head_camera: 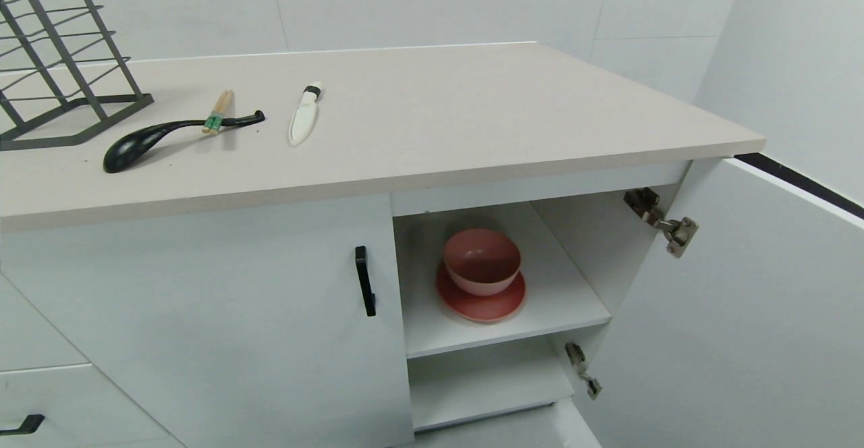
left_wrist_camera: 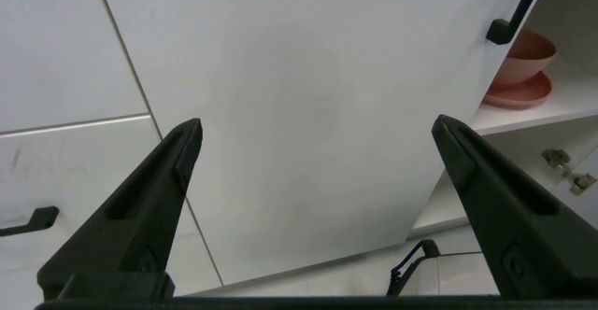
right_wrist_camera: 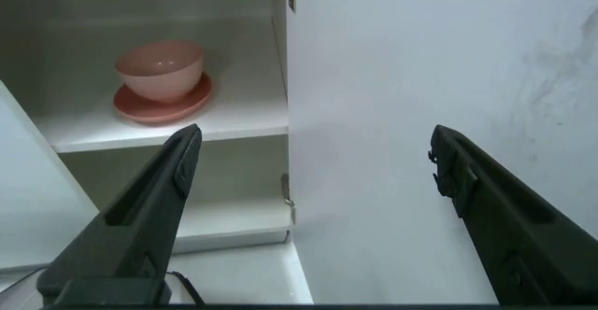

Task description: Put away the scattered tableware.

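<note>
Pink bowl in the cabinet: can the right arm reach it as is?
Probably yes. The cabinet door stands open, the pink bowl sits on a plate on the upper shelf with nothing in front, and the right end effector is open, facing that opening.

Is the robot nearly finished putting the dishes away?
Only partly. Looks done: the pink bowl sits on the red plate on the upper shelf, behind the open cabinet door. In hand: nothing; the left gripper and right gripper are open and empty. Left: the black spoon, chopsticks and white knife lie on the countertop.
</note>
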### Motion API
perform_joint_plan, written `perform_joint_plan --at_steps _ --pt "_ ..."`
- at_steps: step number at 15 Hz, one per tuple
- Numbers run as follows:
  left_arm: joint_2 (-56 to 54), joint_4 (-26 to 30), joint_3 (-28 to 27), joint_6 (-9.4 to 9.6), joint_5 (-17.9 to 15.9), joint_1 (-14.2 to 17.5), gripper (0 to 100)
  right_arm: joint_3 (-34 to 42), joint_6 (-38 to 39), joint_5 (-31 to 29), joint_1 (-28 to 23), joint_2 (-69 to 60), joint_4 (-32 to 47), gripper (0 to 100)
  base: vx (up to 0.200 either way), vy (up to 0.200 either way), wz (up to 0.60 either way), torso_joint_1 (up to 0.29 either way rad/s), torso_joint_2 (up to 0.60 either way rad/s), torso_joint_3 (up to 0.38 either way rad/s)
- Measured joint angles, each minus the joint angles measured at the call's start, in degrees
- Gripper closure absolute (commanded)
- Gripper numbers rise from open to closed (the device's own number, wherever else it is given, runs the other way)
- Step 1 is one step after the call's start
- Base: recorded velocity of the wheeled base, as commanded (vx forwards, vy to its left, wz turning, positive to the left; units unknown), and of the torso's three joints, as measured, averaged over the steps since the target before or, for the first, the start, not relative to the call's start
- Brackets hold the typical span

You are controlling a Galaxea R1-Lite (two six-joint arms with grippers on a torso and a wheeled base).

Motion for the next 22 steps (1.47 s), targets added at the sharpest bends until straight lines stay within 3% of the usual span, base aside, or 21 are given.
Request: perform_joint_plan --at_steps 13,22 --pt "0.0 -0.02 0.0 -0.13 0.0 0.11 0 0.02 0.41 -0.06 -0.1 -0.82 0.11 0 -0.2 0.0 0.0 0.003 0.0 0.003" --pt "0.0 0.04 0.0 -0.2 0.02 0.07 0 0.02 0.44 -0.06 -0.02 -0.82 0.09 0 -0.2 -0.2 0.0 0.001 0.0 0.002"
